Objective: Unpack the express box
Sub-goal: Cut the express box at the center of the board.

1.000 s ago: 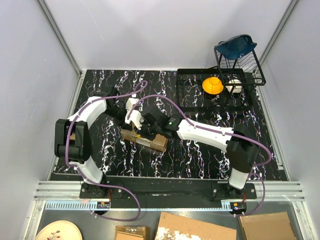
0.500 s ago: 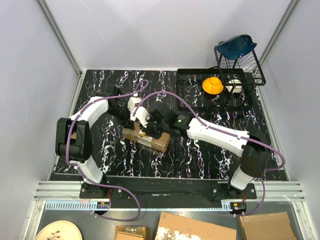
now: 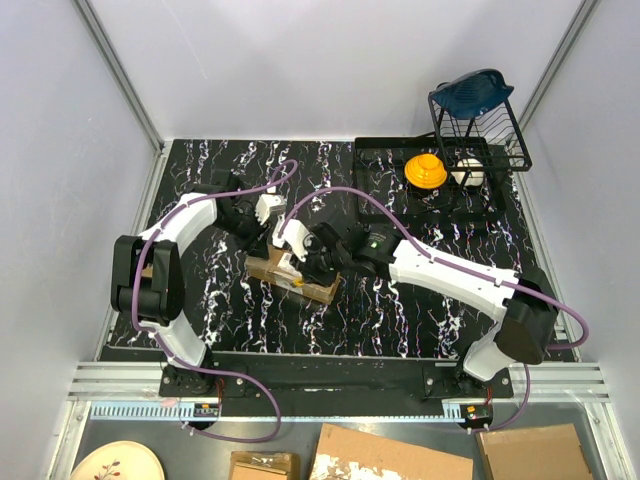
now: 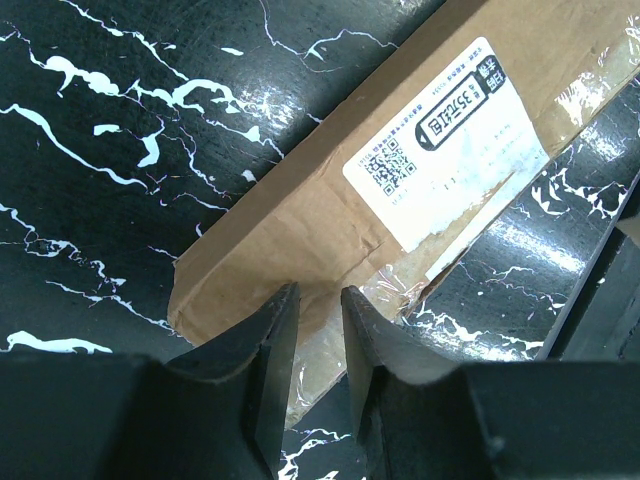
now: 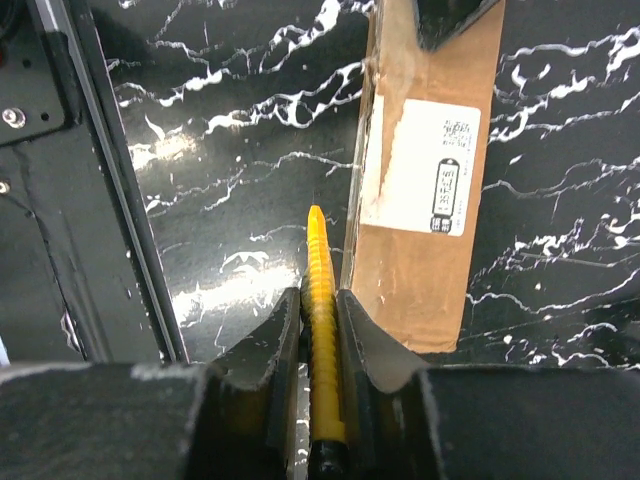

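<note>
One express box (image 4: 300,200), right claw (image 5: 318,296) pinching yellow knife (image 5: 318,250) alongside, left claw (image 4: 318,297) narrowly spread, rack (image 3: 390,200) apart

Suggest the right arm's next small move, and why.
Probably nudge the utility knife tip sideways onto the express box's long edge. The right gripper is shut on the knife, whose tip sits just off that edge over the tabletop; the left gripper hovers at the box's end.

White-and-black arms (image 3: 450,275), purple cables (image 3: 335,190)
</note>
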`<state>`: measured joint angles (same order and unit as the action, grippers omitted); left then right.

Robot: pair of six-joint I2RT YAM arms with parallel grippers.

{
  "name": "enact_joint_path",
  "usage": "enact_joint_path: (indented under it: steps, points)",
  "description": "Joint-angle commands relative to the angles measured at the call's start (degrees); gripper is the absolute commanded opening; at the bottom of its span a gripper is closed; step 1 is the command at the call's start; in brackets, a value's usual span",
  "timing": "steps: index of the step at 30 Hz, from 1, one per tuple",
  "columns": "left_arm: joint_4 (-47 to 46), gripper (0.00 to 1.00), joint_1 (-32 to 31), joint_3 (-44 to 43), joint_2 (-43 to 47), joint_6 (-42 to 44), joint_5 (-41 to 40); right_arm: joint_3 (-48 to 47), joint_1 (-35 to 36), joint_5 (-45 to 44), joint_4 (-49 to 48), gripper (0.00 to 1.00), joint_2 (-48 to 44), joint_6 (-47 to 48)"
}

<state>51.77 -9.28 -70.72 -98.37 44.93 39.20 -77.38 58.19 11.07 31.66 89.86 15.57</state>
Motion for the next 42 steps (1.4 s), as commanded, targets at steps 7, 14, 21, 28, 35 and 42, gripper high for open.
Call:
enact_joint_path:
  steps: [7,14,21,28,35,42]
  points:
    - [-4.0,0.31,-1.3,2.3,-3.5,1.5,-5.2,1.2,-1.9,1.5,0.2,0.00,-0.5,-0.4]
    - [-4.0,0.31,-1.3,2.3,-3.2,1.7,-5.3,1.6,-2.6,1.2,-0.5,0.00,0.0,-0.3]
    - [-4.1,0.31,-1.4,2.4,-3.1,1.9,-5.2,1.5,-3.3,0.9,-1.4,0.00,1.3,-0.4]
    - [-4.1,0.31,-1.4,2.6,-2.9,2.4,-5.2,1.0,-3.5,1.1,-1.6,0.00,2.2,-0.4]
    - [-4.1,0.31,-1.4,2.6,-3.1,2.5,-5.2,0.8,-3.8,0.8,-1.6,0.00,1.5,-0.4]
    - [-4.1,0.31,-1.4,2.7,-2.9,2.4,-5.1,1.7,-3.9,0.4,-1.6,0.00,0.9,-0.2]
